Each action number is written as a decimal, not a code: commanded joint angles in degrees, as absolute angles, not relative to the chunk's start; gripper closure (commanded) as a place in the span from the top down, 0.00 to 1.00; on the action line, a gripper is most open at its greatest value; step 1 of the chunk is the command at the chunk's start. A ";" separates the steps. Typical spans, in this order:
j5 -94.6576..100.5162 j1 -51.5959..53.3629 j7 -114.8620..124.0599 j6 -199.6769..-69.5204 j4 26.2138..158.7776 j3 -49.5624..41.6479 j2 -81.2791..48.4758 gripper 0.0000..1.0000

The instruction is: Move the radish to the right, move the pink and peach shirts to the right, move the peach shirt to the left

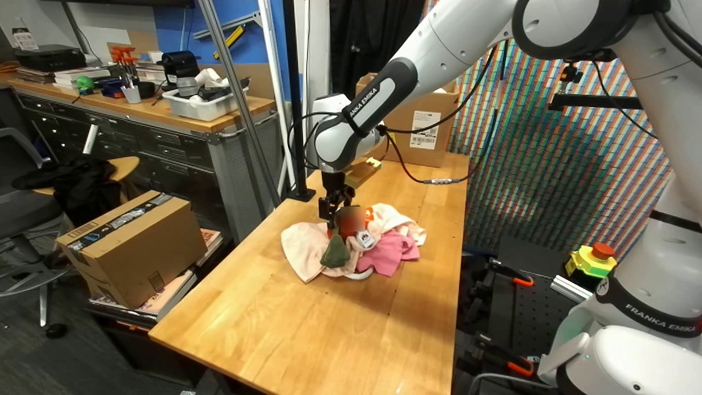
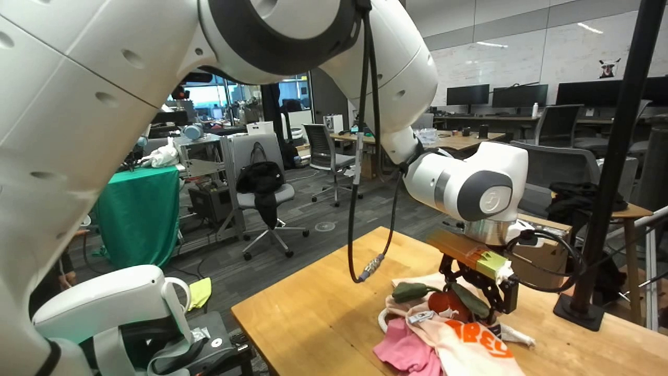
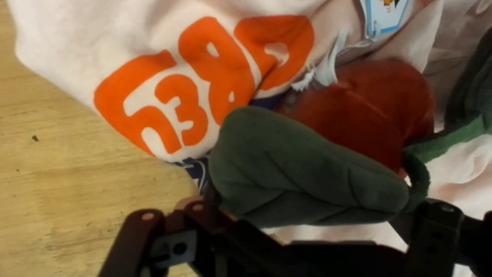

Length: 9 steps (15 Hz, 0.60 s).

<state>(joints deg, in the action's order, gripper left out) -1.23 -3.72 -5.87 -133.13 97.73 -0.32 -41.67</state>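
The radish is a plush toy with a red body and dark green leaves, lying on top of the rumpled peach shirt. My gripper stands low over it, its fingers wide apart around one big green leaf; I see no squeeze on it. In both exterior views the fingers reach down at the radish. Orange lettering marks the peach shirt, which spreads out under the toy. Against it lies the smaller pink shirt, also visible in an exterior view as a pink shirt. The fingertips are partly hidden by the leaf and the cloth.
A white cord loop pokes out from under the cloth. Upright at the table's side stands a black post. A large cardboard box sits at one end of the wooden table. The arm's cable hangs near the tabletop.
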 commanded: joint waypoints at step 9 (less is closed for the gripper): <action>-0.52 -2.40 -2.79 -123.31 94.54 -0.70 -40.77 0.74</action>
<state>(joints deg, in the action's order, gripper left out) -1.06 -2.91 -3.83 -126.24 95.62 -0.33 -41.45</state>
